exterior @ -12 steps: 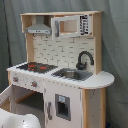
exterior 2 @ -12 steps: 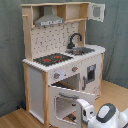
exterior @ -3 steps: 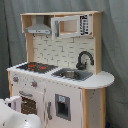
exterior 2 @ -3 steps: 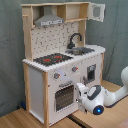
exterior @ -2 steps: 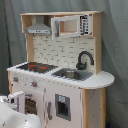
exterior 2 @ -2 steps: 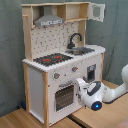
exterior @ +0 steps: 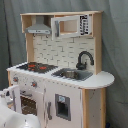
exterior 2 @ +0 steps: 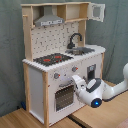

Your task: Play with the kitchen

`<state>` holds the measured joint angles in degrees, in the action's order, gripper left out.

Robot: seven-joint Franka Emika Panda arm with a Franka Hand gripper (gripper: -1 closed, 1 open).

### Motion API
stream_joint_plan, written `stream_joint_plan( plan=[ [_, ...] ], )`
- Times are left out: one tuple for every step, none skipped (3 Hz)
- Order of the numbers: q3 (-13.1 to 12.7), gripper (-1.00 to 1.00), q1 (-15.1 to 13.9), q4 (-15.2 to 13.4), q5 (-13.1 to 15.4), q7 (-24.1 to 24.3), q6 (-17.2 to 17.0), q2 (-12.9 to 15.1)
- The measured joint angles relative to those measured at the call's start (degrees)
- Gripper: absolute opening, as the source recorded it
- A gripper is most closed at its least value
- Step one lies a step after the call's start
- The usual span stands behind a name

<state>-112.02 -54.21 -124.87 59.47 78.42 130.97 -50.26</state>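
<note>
The kitchen [exterior: 65, 65] [exterior 2: 60, 55] is a tall white and light-wood toy with a grey hood [exterior 2: 49, 20], a black faucet [exterior: 84, 59], a sink [exterior: 72, 74] and a red-ringed hob [exterior: 34, 66]. Its windowed oven door [exterior 2: 62, 96] stands upright against the front, shut or nearly so. In the second exterior view my gripper [exterior 2: 76, 81] is in front of the door's upper right corner, with the white arm [exterior 2: 107, 91] reaching in from the second exterior view's right. In the first exterior view only part of the arm [exterior: 15, 117] shows, at the bottom left by the oven door [exterior: 26, 102].
The kitchen stands on a wooden table [exterior 2: 30, 120] before a grey curtain [exterior 2: 10, 50]. A small upper cupboard door [exterior 2: 97, 11] hangs open at the top right. A rounded counter end [exterior: 102, 79] juts out beside the sink, above a lower door [exterior: 62, 107].
The oven door was hanging open four seconds ago and now stands up against the front. My arm has moved in towards the kitchen with it.
</note>
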Motion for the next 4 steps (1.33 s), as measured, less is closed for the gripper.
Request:
stream_joint_plan(
  plan=[
    [1.7, 1.00, 2.4, 0.8, 0.0, -5.0, -0.7, 0.0],
    [3.3, 1.00, 5.3, 1.2, 0.0, -9.8, -2.0, 0.0],
    [5.0, 1.00, 8.4, 1.3, 0.0, -14.7, -3.4, 0.0],
    [6.5, 1.00, 11.4, 1.2, 0.0, -19.9, -4.7, 0.0]
  ],
)
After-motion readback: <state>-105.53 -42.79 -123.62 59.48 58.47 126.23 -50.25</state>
